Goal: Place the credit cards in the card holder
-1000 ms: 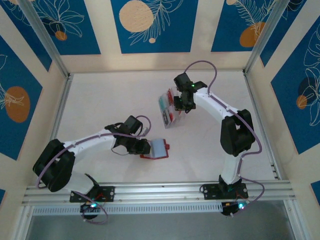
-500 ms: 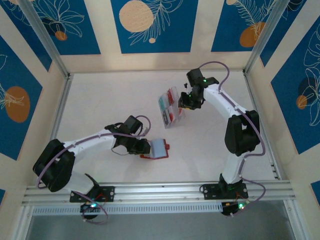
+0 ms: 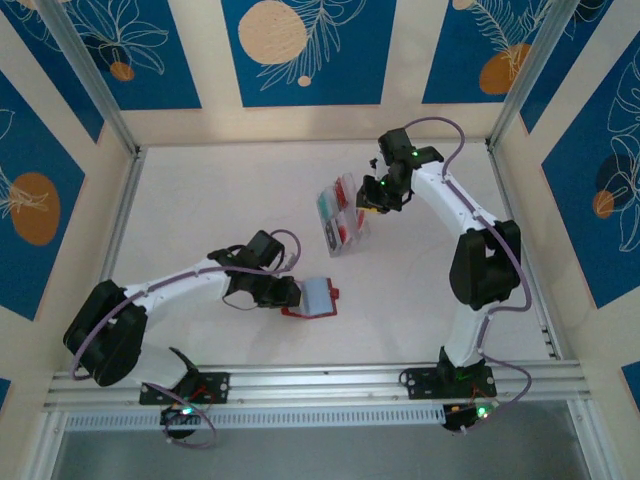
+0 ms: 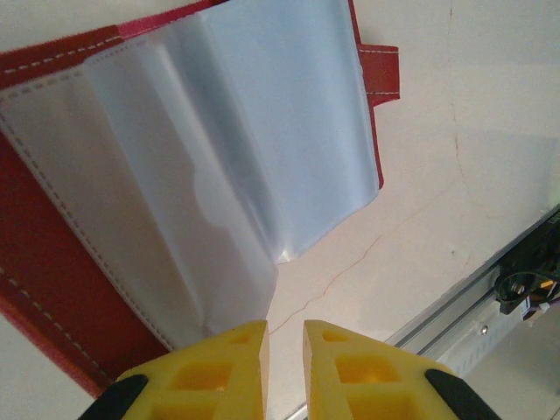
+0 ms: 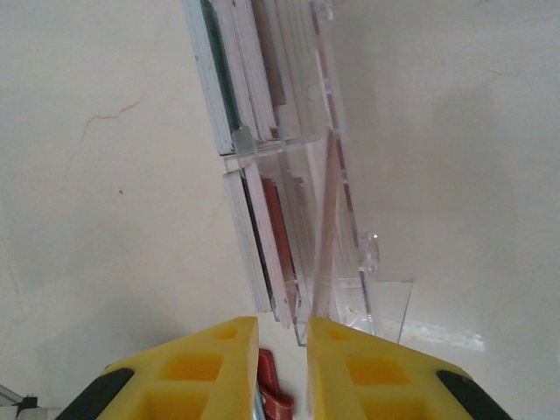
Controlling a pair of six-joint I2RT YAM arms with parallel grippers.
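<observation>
Card holder (image 4: 201, 149) lies open just ahead of the left claw (image 4: 285, 331).

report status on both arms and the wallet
Left end effector part open at open card holder. Right end effector part open and empty near clear box. Pockets look empty; nothing blocking.

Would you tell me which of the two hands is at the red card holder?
The left hand, at the edge of the card holder; the right hand is by the clear box instead.
</observation>
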